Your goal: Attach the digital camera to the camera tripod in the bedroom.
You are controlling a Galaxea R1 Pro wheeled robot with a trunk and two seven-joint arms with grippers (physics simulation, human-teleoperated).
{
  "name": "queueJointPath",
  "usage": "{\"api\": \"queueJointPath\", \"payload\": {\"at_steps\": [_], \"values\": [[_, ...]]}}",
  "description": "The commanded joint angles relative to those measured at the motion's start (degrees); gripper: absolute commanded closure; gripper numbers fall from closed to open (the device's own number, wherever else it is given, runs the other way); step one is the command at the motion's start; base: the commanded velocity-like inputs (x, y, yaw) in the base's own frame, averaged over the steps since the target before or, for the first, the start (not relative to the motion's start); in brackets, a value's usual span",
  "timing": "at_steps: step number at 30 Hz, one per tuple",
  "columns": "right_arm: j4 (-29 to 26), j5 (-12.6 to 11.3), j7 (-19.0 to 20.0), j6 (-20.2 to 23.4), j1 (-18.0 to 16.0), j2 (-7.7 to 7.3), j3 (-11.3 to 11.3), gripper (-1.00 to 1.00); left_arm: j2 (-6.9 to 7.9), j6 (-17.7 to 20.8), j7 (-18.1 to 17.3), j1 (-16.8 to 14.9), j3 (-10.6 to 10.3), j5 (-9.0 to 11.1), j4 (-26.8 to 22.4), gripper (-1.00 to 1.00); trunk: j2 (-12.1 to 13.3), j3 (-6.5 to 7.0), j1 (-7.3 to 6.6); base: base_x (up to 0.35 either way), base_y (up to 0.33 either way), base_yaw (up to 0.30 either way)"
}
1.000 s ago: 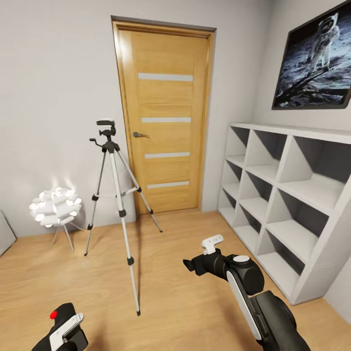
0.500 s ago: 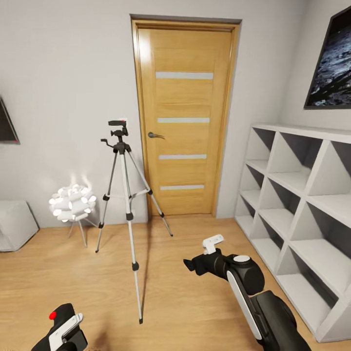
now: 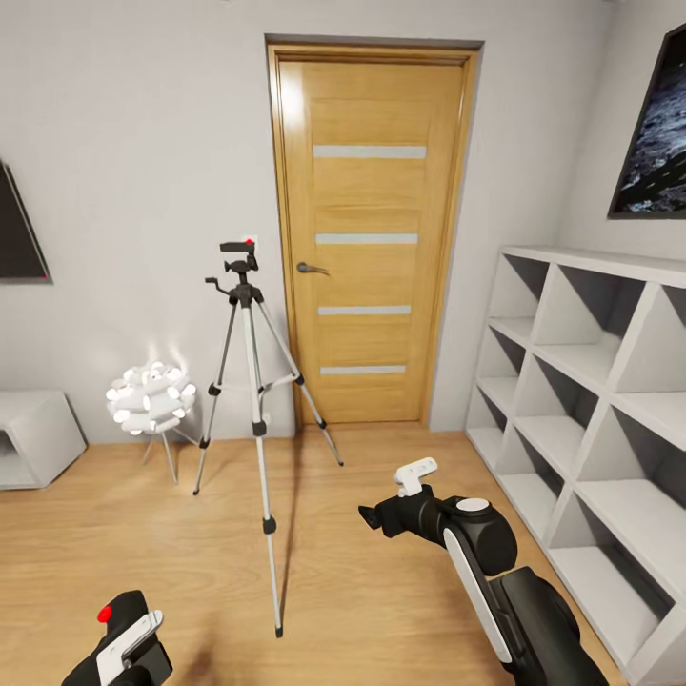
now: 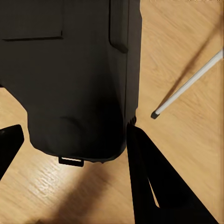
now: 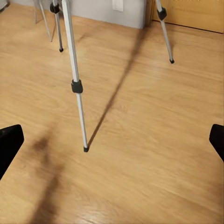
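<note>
Tripod [image 3: 250, 381] stands upright on the wood floor [image 3: 362, 581] ahead and slightly to the robot's left, in front of the wall beside the door [image 3: 372, 238]; its near leg foot is planted well forward of the other two. Its black head is at the top with nothing mounted on it. Camera [image 3: 122, 619] is low at the left — clamped in the left gripper [image 3: 129, 643], red button facing up; in the left wrist view the black body [image 4: 70, 74] sits between the fingers. Right gripper [image 5: 112, 140] hangs with its fingers wide apart and nothing in it, the tripod's near leg [image 5: 74, 79] ahead of it. Step in hand, as I judge it: closing on the tripod to reach the head. To do it well — stop the base short of the near foot so no leg gets knocked, then raise the left arm so the camera's underside comes down onto the head from above. Keep the camera level. The lamp [image 3: 151, 398] stands just beside the far left leg; keep clear of it. The free right arm could steady a leg if the tripod rocks.
</note>
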Motion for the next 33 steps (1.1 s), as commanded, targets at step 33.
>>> {"api": "queueJointPath", "payload": {"at_steps": [33], "values": [[0.0, 0.0, 0.1, 0.3, 0.6, -0.03, -0.7, -1.00, -0.17, 0.4, -2.7, 0.0, -1.0, -0.1, -0.4, 1.00, 13.2, 5.88, -7.25, 0.000, 0.000, 0.001]]}}
